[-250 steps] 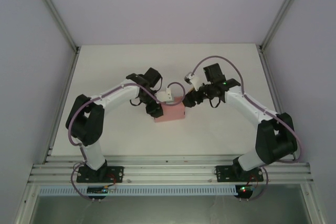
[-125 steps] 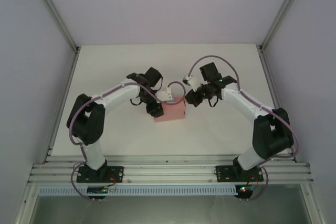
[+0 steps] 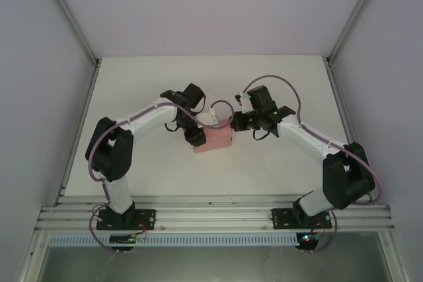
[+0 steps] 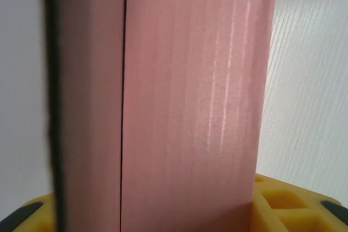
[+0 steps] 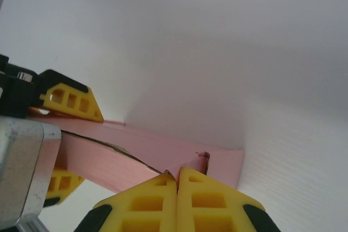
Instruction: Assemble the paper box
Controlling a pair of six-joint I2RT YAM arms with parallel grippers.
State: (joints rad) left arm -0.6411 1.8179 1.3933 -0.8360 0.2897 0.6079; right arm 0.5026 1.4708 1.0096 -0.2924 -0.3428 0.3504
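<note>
Left arm (image 3: pixel 142 120), right arm (image 3: pixel 310 135) bent inward — both jaws pinch paper box (image 3: pixel 215 140).

Lab robot cell: white table (image 3: pixel 132 74), aluminium rail (image 3: pixel 211 219), plain enclosure walls (image 3: pixel 39 97).

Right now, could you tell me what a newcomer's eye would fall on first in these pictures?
The pink paper-card box at the white table's centre draws the eye. The left gripper clamps one end, while the right gripper is pinched shut on a flap at the other.
</note>
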